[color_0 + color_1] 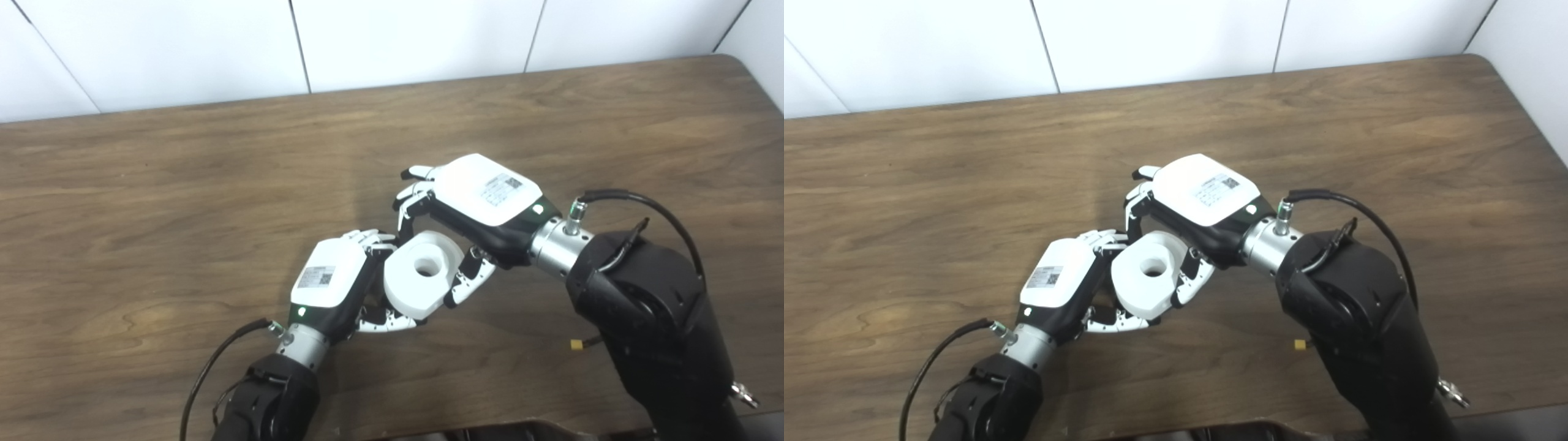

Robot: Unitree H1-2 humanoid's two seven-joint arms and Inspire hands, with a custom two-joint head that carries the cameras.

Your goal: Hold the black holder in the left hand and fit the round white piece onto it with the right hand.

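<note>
white ring between two hands, holder out of sight

nearest: left hand point(334, 283), arm entering from the lower left. fingers curled under and against the near-left side of the round white piece point(422, 274). what those fingers close on cannot be told; the black holder is not plainly visible, and is presumably behind or beneath the white piece.

middle: round white piece, a thick ring with a central hole point(424, 266). held above the table point(153, 233), between the two hands and touching both. the hole faces up and toward the camera, so the ring's axis runs from the cameras down toward the left palm.

beyond: right hand point(478, 202), arm entering from the lower right. it reaches over the far-right side of the ring, fingers wrapped round the far rim and thumb on the near-right edge: gripping the white piece.

key relation: the ring lies just right of the left hand and below-left of the right palm. judged, any seating push would run along the hole's axis, toward the left hand. whether the ring is already seated cannot be told.
</note>
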